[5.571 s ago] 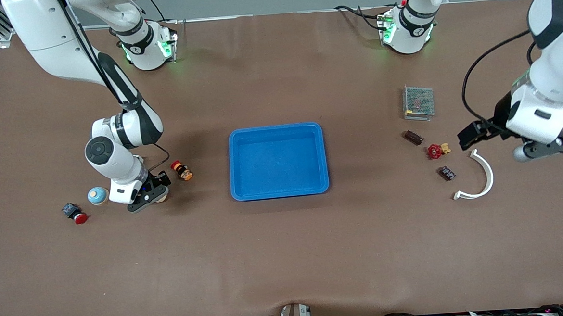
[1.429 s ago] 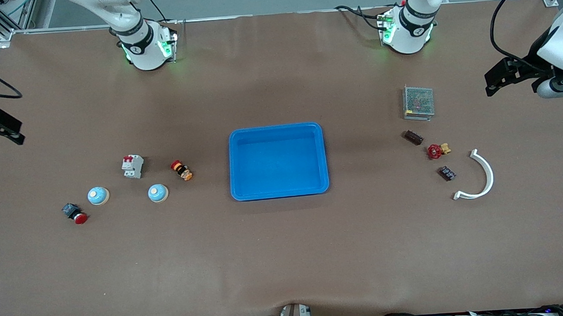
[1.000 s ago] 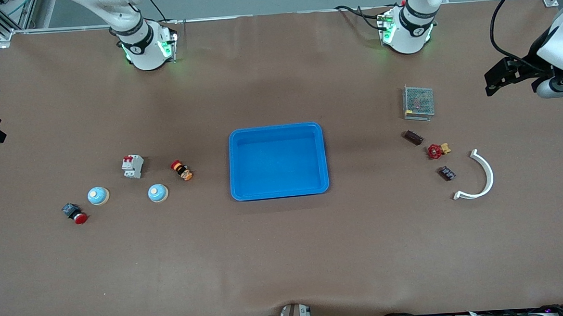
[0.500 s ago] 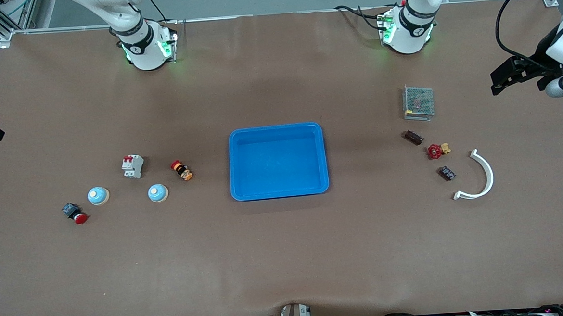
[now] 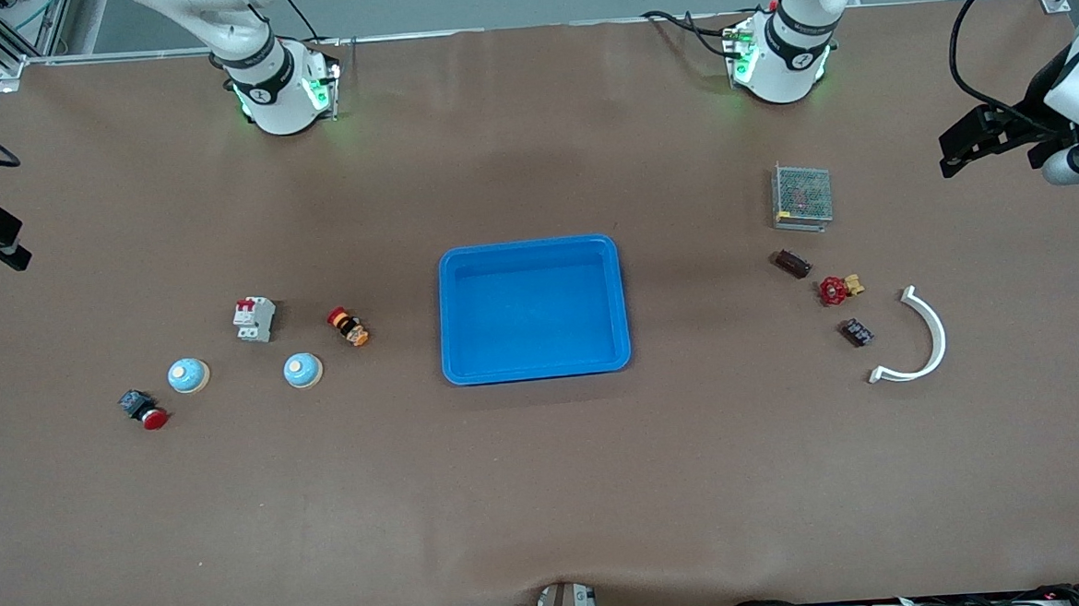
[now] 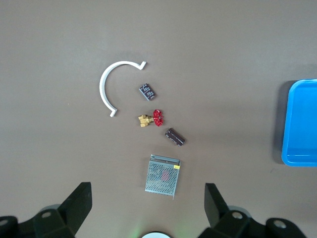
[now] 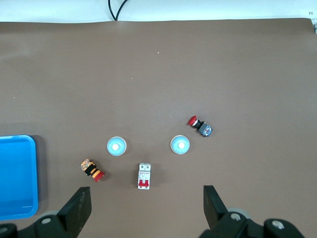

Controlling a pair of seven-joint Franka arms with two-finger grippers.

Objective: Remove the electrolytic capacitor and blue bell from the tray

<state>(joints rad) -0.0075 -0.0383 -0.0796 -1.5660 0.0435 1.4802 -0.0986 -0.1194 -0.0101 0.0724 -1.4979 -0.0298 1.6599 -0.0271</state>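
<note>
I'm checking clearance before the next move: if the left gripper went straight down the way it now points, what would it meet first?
Probably the bare table. The left gripper, open and held high, points down close to the metal mesh box, so that box might be first; depth is unclear. The electrolytic capacitor lies farther off.

Front cam high, whole table; 2 wrist cams high, share tray (image 5: 532, 309).

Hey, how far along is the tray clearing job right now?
It looks done: the tray holds nothing. The electrolytic capacitor lies on the table toward the left arm's end, and two blue bells sit toward the right arm's end. Nothing is in hand: the left tool and right tool are open, and nothing is left.
</note>
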